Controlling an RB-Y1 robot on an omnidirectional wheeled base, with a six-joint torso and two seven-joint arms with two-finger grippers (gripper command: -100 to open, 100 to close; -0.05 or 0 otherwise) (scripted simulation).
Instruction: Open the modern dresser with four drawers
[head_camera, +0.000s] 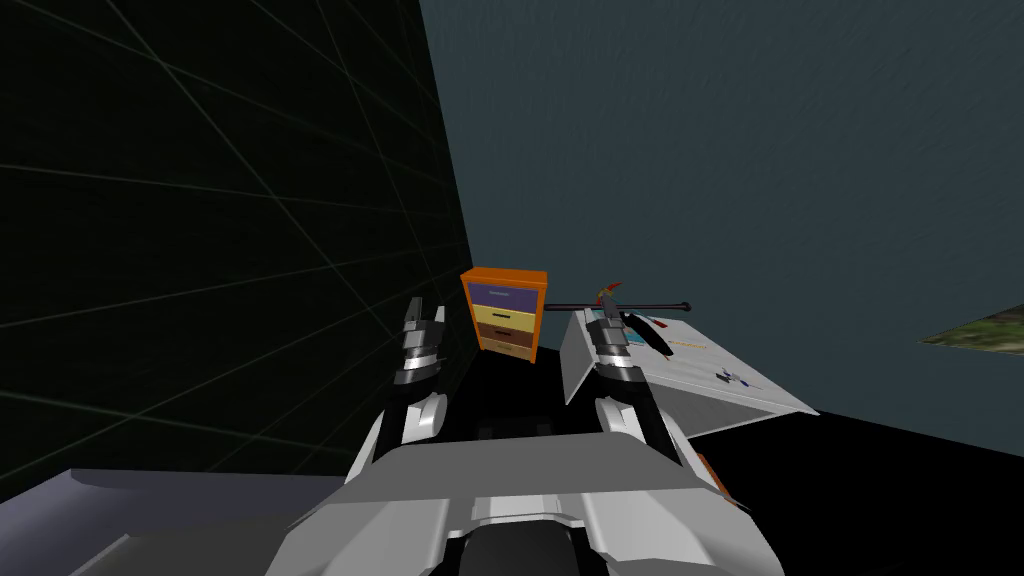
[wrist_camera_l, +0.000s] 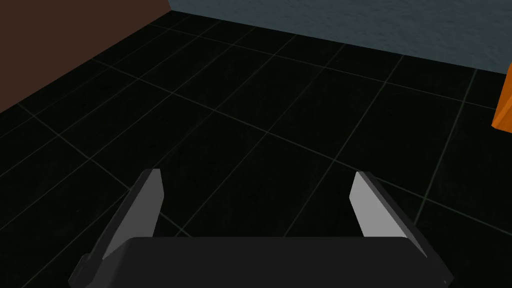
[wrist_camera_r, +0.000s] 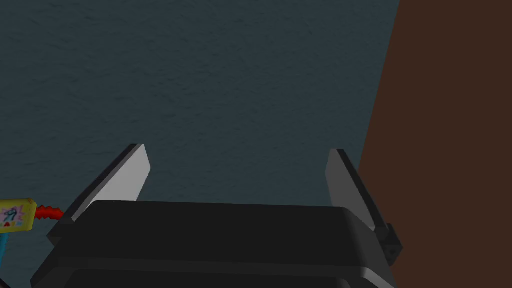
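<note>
Dresser (head_camera: 505, 315), orange with four drawers, is seen ahead, and every drawer is judged shut. Left hand (head_camera: 424, 318) and right hand (head_camera: 604, 308) are held spread and empty, well apart from it. Approach, grasp and pull are all left.

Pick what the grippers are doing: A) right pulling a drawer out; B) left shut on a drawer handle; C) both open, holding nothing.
C: the wrist views show the left gripper and right gripper with fingers wide apart, nothing between them; the orange dresser stands off ahead, untouched.
</note>
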